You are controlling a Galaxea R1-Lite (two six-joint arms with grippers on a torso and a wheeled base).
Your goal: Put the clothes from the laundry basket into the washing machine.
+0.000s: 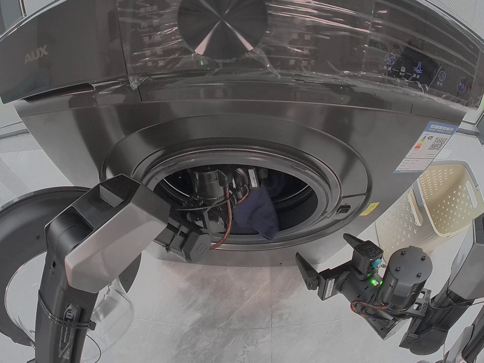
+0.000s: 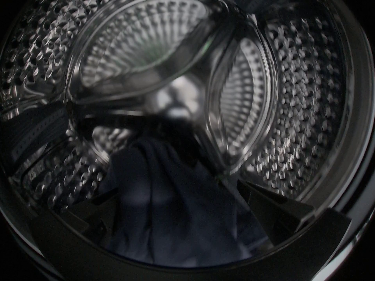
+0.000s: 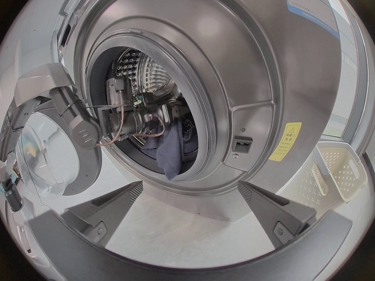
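Observation:
A dark navy garment point(image 1: 258, 214) hangs over the lower lip of the washing machine's point(image 1: 302, 127) round opening, partly inside the drum point(image 2: 308, 98). My left arm reaches into that opening. In the left wrist view my left gripper point(image 2: 175, 194) is open inside the drum, and the navy garment point(image 2: 172, 219) lies between and below its fingers. My right gripper point(image 1: 327, 258) is open and holds nothing, low in front of the machine, right of the opening. From the right wrist view the garment point(image 3: 170, 149) droops from the opening. The cream laundry basket point(image 1: 446, 202) stands to the machine's right.
The machine's round glass door point(image 1: 25, 263) stands swung open on the left, beside my left arm. Pale marbled floor point(image 1: 227, 298) lies free in front of the machine. The laundry basket point(image 3: 340, 172) leans against the machine's right side, its inside looking bare.

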